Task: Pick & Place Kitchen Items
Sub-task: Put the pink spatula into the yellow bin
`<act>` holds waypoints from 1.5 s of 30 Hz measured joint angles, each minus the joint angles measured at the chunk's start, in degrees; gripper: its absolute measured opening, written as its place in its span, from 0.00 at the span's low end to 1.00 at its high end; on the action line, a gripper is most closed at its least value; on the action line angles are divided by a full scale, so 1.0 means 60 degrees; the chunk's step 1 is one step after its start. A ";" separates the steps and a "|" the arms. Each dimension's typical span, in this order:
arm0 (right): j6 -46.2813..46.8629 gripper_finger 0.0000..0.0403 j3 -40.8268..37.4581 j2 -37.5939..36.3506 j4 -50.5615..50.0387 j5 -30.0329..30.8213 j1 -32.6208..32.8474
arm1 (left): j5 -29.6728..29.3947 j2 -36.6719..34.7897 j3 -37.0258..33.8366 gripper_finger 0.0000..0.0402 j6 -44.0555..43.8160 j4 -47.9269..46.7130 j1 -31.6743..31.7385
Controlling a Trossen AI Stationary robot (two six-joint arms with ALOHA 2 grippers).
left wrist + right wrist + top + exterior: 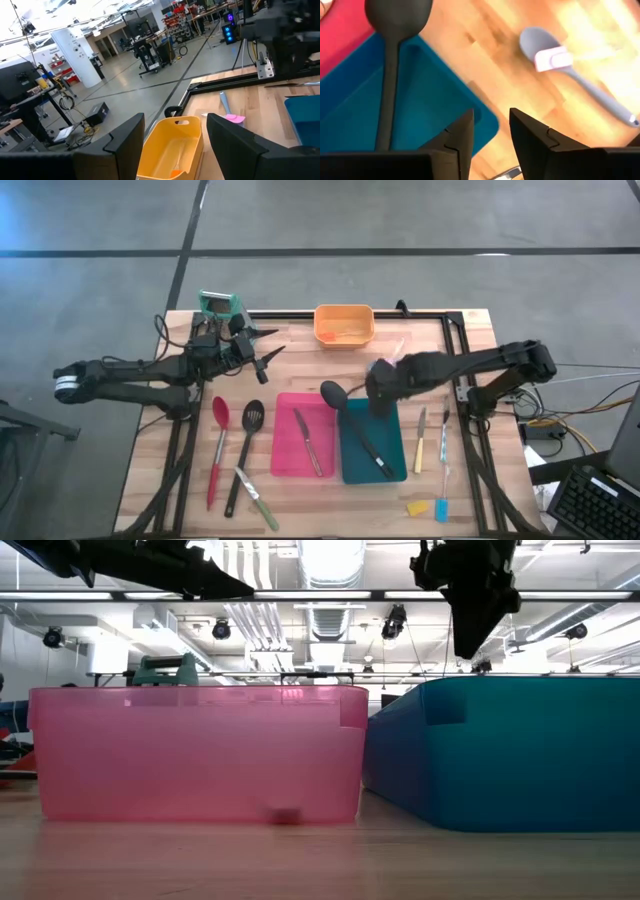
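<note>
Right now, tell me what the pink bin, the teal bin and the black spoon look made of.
Pink bin: translucent plastic, light shows through.
Teal bin: opaque plastic, smooth sheen.
Black spoon: matte, probably silicone or nylon; no shine.

Wood table, pink bin, teal bin, orange bin, red spoon

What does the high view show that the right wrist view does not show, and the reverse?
Only the high view: the red spoon, the slotted spatula, the orange bin and the left hand, waiting near the grater. Only the right wrist view: the whole grey-lilac spoon with a pink piece on it. Both: the black spoon lying across the teal bin, its bowl over the rim, and the right hand above it.
</note>
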 joint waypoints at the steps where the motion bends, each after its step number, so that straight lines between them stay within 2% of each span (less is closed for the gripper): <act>1: -0.0152 0.28 -0.0006 -0.0117 -0.0004 -0.0004 -0.0128 | 0.0000 0.0000 0.0000 0.55 0.0003 -0.0008 0.0000; 14: -0.0913 0.21 -0.0044 -0.1583 -0.0176 -0.0044 -0.1310 | 0.0000 0.0000 0.0000 0.55 0.0003 -0.0100 0.0000; 25: -0.1502 0.19 -0.0047 -0.2049 -0.0470 -0.0304 -0.1605 | 0.0000 0.0000 0.0000 0.54 0.0003 -0.0143 0.0000; 45: -0.1990 0.33 -0.0087 -0.2051 -0.1221 -0.0448 -0.2714 | 0.0000 0.0000 0.0000 0.54 0.0006 -0.0198 0.0000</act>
